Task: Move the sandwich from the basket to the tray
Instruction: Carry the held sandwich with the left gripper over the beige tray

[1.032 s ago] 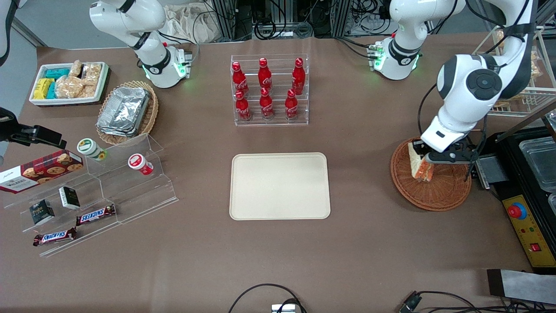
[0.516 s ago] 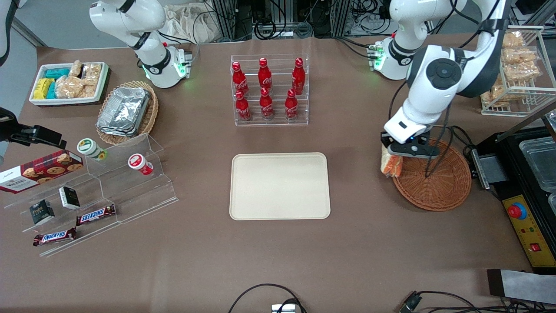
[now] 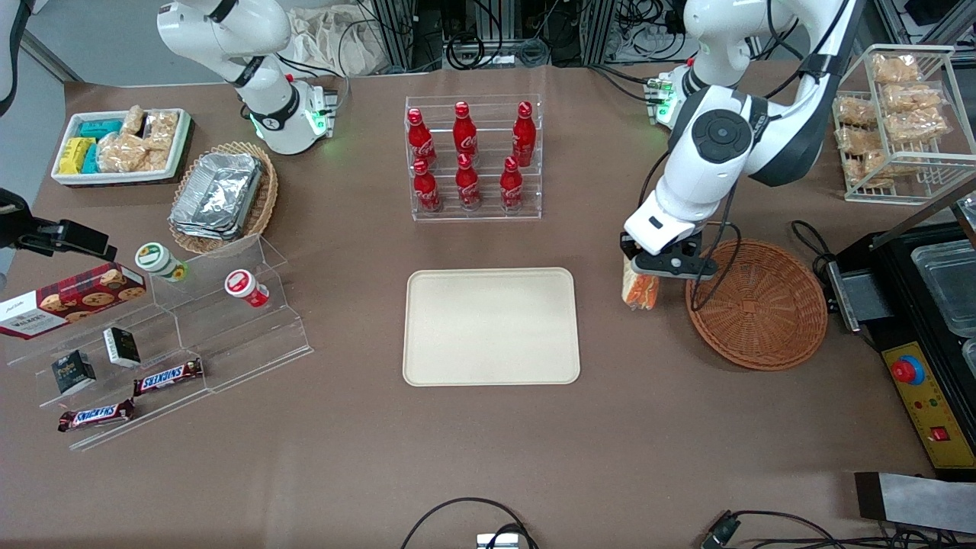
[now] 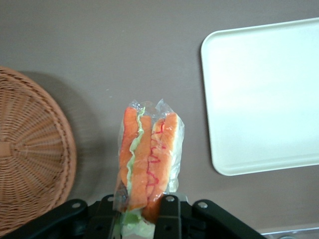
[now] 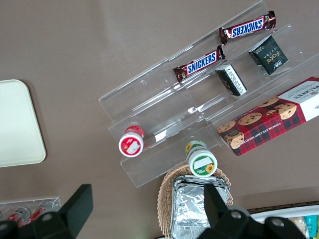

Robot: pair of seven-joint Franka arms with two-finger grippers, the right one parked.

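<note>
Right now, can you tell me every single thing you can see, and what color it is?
sandwich: one, pale bread with orange, green and red filling, held above the table between basket and tray
basket: one, reddish-brown, round, toward the working arm's end
tray: one, cream, mid-table
cola bottles: six, red, in a clear rack farther from the camera than the tray
foil containers: silver stack, in a lighter oval basket
snack bin: one, white, toward the parked arm's end
chocolate bars: two, brown, on clear steps
cookie box: one, red
wire rack: one, holding bagged snacks
pincer: one, black, shut on the sandwich
</note>
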